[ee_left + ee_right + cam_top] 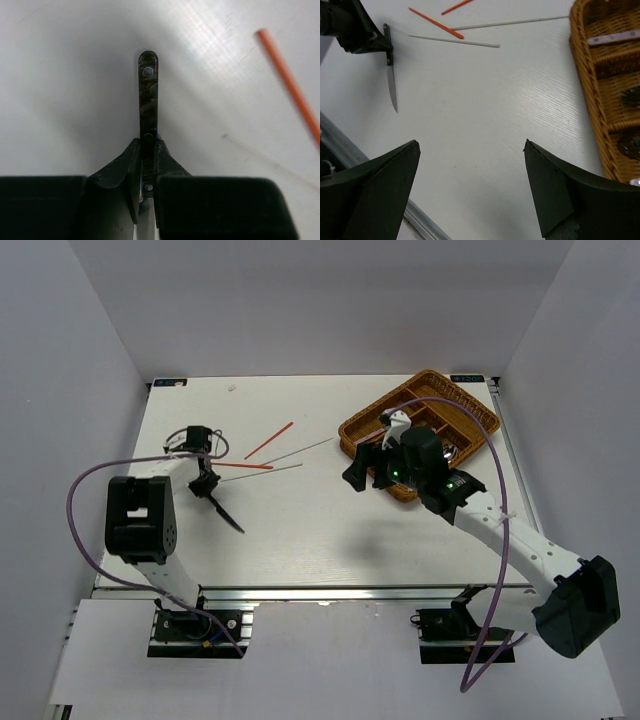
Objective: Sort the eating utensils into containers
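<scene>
My left gripper [205, 480] is shut on the dark mottled handle of a knife [148, 95]. Its silver blade [393, 89] points toward the table's near edge. I cannot tell whether the knife touches the table. Two red-orange chopsticks [268, 440] [240, 465] and two pale chopsticks [302, 451] [262, 473] lie just right of it. One red-orange chopstick shows in the left wrist view [292, 90]. My right gripper [470, 145] is open and empty, above bare table left of the wicker tray [470, 400]. A pink-handled utensil [615, 37] lies in a tray compartment.
The tray's woven rim [585, 85] runs along the right of the right wrist view, with dark-handled pieces [630, 95] in its nearer compartments. The metal rail of the table's near edge [350, 150] lies at lower left.
</scene>
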